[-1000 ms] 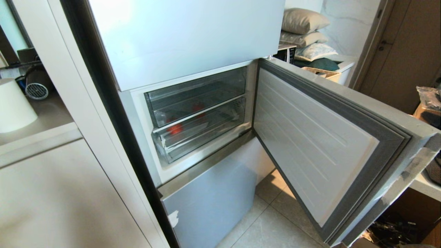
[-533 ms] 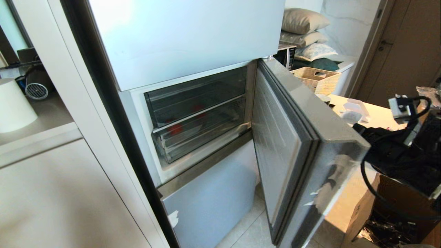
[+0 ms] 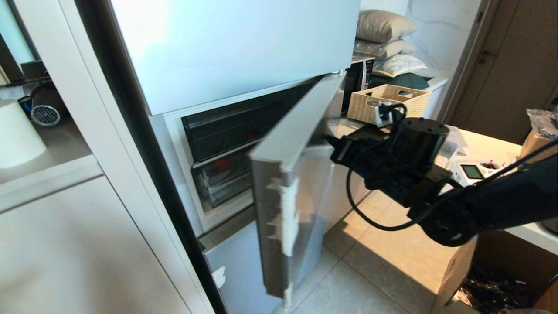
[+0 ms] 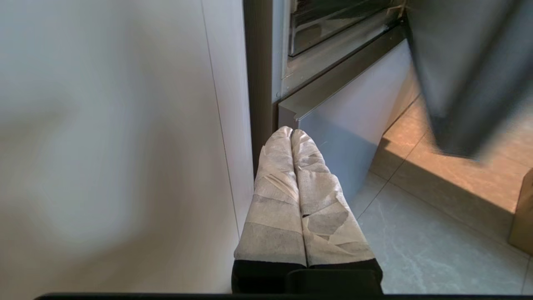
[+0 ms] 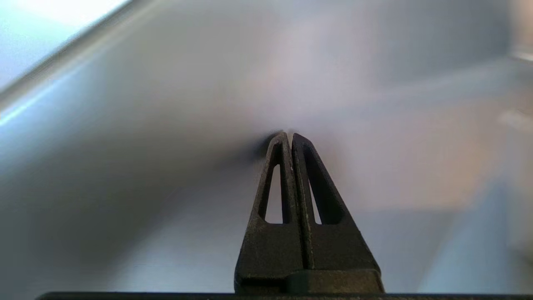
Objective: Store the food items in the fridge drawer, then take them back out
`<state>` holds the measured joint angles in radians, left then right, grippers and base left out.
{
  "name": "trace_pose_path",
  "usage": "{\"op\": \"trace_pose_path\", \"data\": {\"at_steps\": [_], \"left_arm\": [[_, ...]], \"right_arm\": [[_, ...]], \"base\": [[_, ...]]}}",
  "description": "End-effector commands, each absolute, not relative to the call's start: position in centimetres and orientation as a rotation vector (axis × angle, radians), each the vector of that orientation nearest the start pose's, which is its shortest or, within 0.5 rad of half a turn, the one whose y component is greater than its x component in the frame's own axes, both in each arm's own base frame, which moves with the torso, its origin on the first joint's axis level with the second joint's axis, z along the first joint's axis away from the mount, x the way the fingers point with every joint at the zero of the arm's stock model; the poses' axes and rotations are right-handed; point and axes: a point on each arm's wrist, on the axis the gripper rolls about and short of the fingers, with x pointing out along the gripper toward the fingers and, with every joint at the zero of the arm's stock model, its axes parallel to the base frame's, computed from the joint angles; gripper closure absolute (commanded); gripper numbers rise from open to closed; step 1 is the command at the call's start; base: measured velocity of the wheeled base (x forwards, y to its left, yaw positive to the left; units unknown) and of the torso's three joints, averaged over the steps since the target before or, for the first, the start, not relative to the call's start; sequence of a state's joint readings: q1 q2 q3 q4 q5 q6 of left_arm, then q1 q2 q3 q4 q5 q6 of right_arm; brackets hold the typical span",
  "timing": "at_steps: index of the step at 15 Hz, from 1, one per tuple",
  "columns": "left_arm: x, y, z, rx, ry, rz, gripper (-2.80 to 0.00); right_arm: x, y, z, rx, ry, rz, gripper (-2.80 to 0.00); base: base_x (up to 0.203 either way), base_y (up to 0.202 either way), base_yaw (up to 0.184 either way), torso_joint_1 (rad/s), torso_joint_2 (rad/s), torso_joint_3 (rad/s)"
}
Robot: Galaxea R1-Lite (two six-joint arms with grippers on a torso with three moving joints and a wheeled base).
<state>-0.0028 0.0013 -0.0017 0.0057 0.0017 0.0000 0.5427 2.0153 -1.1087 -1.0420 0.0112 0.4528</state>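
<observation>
Right gripper (image 5: 290,135), fingers pressed together and empty, pushes the fridge door (image 3: 301,144) at its nine o'clock. Behind it, a red food item (image 3: 222,162) sits in the fridge drawer (image 3: 226,179). Tips could skid off the glossy panel. Left gripper (image 4: 291,133) hangs closed, parked low.

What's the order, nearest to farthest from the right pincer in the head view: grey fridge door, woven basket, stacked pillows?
1. Grey fridge door, at the right pincer tips.
2. Woven basket, on the counter just behind the pincer.
3. Stacked pillows, farther back, up by the wall.
</observation>
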Motion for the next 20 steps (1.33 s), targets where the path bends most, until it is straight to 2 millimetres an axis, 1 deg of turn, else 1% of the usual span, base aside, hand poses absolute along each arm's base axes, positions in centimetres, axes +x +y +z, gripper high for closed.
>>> {"op": "trace_pose_path", "data": {"at_steps": [1,2,3,4,5,8,9,10,11,13,14,15,16,18,19,20], "left_arm": [[-2.3,0.0,7.5,0.0,0.006,-0.002,0.0],[-2.3,0.0,7.5,0.0,0.006,-0.002,0.0],[-2.3,0.0,7.5,0.0,0.006,-0.002,0.0],[-2.3,0.0,7.5,0.0,0.006,-0.002,0.0],[-2.3,0.0,7.5,0.0,0.006,-0.002,0.0],[-2.3,0.0,7.5,0.0,0.006,-0.002,0.0],[-2.3,0.0,7.5,0.0,0.006,-0.002,0.0],[-2.3,0.0,7.5,0.0,0.006,-0.002,0.0],[-2.3,0.0,7.5,0.0,0.006,-0.002,0.0],[-2.3,0.0,7.5,0.0,0.006,-0.002,0.0],[-2.3,0.0,7.5,0.0,0.006,-0.002,0.0],[-2.3,0.0,7.5,0.0,0.006,-0.002,0.0],[-2.3,0.0,7.5,0.0,0.006,-0.002,0.0],[-2.3,0.0,7.5,0.0,0.006,-0.002,0.0],[-2.3,0.0,7.5,0.0,0.006,-0.002,0.0],[-2.3,0.0,7.5,0.0,0.006,-0.002,0.0]], "right_arm": [[36.4,24.6,16.0,0.463,0.042,0.656,0.0],[36.3,25.7,15.6,0.453,0.065,0.772,0.0],[36.0,26.2,15.6,0.448,0.085,0.851,0.0],[35.7,26.5,15.8,0.449,0.084,0.87,0.0],[35.3,26.3,16.4,0.45,0.073,0.871,0.0],[32.9,24.6,18.8,0.453,0.049,0.857,0.0],[31.8,23.8,19.8,0.455,0.034,0.848,0.0],[30.3,22.7,20.7,0.452,0.026,0.832,0.0],[28.4,21.4,21.6,0.436,0.009,0.816,0.0],[23.6,17.8,23.1,0.353,-0.051,0.763,0.0],[21.1,15.8,23.7,0.304,-0.095,0.715,0.0],[18.1,13.4,23.9,0.256,-0.14,0.65,0.0],[15.8,11.3,23.3,0.222,-0.161,0.598,0.0],[11.3,6.5,21.6,0.162,-0.197,0.472,0.0],[9.1,4.4,20.7,0.139,-0.221,0.415,0.0],[7.0,2.8,19.7,0.115,-0.234,0.356,0.0]], "base": [[0.0,0.0,0.0,0.0,0.0,0.0],[0.0,0.0,0.0,0.0,0.0,0.0],[0.0,0.0,0.0,0.0,0.0,0.0],[0.0,0.0,0.0,0.0,0.0,0.0],[0.0,0.0,0.0,0.0,0.0,0.0],[0.0,0.0,0.0,0.0,0.0,0.0],[0.0,0.0,0.0,0.0,0.0,0.0],[0.0,0.0,0.0,0.0,0.0,0.0],[0.0,0.0,0.0,0.0,0.0,0.0],[0.0,0.0,0.0,0.0,0.0,0.0],[0.0,0.0,0.0,0.0,0.0,0.0],[0.0,0.0,0.0,0.0,0.0,0.0],[0.0,0.0,0.0,0.0,0.0,0.0],[0.0,0.0,0.0,0.0,0.0,0.0],[0.0,0.0,0.0,0.0,0.0,0.0],[0.0,0.0,0.0,0.0,0.0,0.0]]}}
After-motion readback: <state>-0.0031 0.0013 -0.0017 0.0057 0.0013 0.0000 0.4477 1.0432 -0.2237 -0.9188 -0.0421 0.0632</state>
